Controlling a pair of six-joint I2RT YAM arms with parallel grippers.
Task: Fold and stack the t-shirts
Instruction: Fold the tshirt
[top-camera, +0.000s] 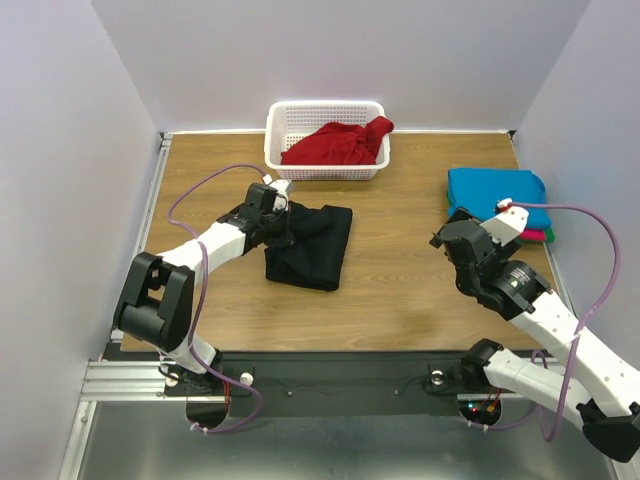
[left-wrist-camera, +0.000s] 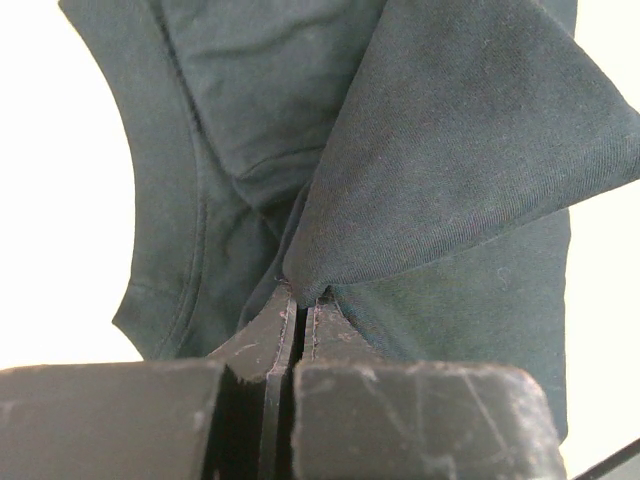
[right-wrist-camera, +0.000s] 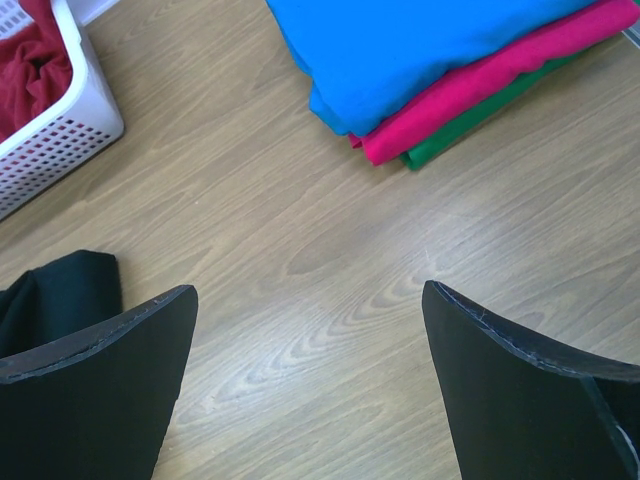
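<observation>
A black t-shirt (top-camera: 318, 248) lies partly folded left of the table's middle. My left gripper (top-camera: 286, 224) is at its upper left corner, shut on a pinched fold of the black cloth (left-wrist-camera: 470, 130), which lifts up from the jaw tips (left-wrist-camera: 302, 293). A red t-shirt (top-camera: 335, 145) is heaped in the white basket (top-camera: 325, 108) at the back. At the right, a folded turquoise-blue shirt (right-wrist-camera: 420, 50) tops a pink-red one (right-wrist-camera: 500, 85) and a green one (right-wrist-camera: 480, 120). My right gripper (right-wrist-camera: 309, 288) hovers open over bare wood beside that stack (top-camera: 497, 190).
The basket's lattice wall (right-wrist-camera: 60, 140) shows at the upper left of the right wrist view. A corner of the black shirt (right-wrist-camera: 60, 285) shows behind the right gripper's left finger. Grey walls close in the table on three sides.
</observation>
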